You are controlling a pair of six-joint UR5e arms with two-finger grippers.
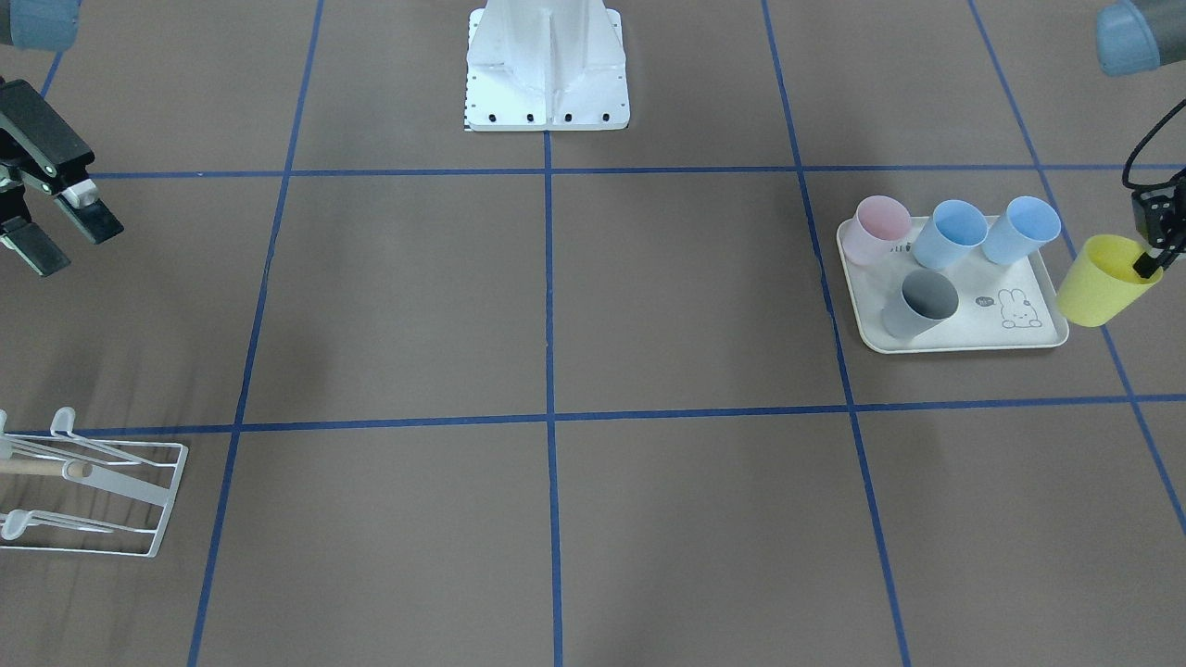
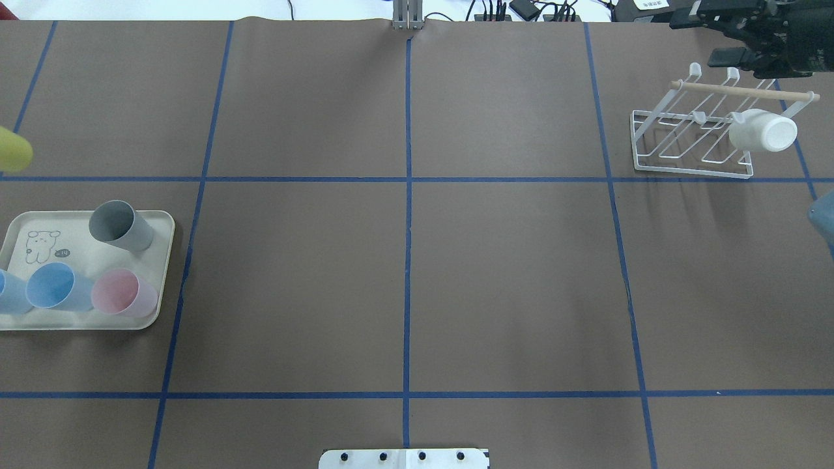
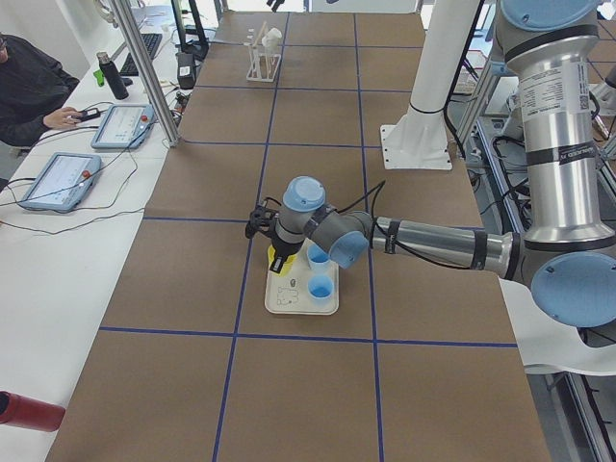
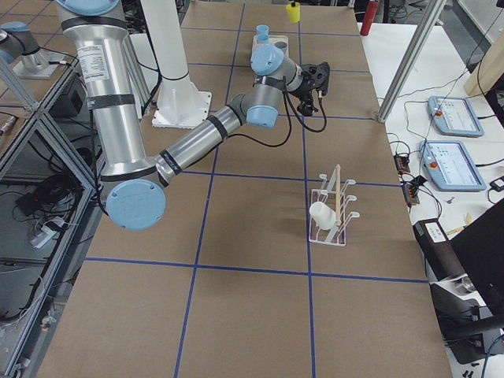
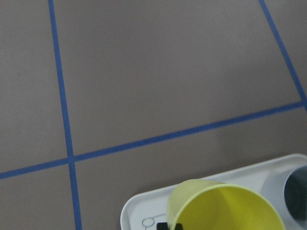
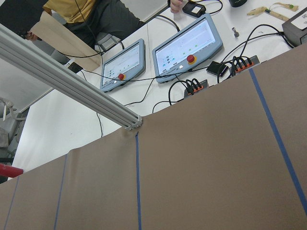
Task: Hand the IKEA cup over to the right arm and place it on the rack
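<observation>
With the left claw (image 1: 1147, 267) pinching the rim of the yellow cup (image 1: 1103, 287), carry it level over the middle of the table (image 1: 649, 296) so the spread right claw (image 1: 72, 243) can grip its body.

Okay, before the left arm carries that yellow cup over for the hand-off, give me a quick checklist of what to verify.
1. Hold: left gripper shut on the yellow cup at its rim: ok.
2. The yellow cup is off the tray: ok.
3. Receiver: right gripper open: ok.
4. The rack has free prongs beside the white cup: ok.
5. Grippers near enough to hand over: not ok, they are at opposite ends of the table.
6. Hold firm enough for the carry: cannot tell.
</observation>
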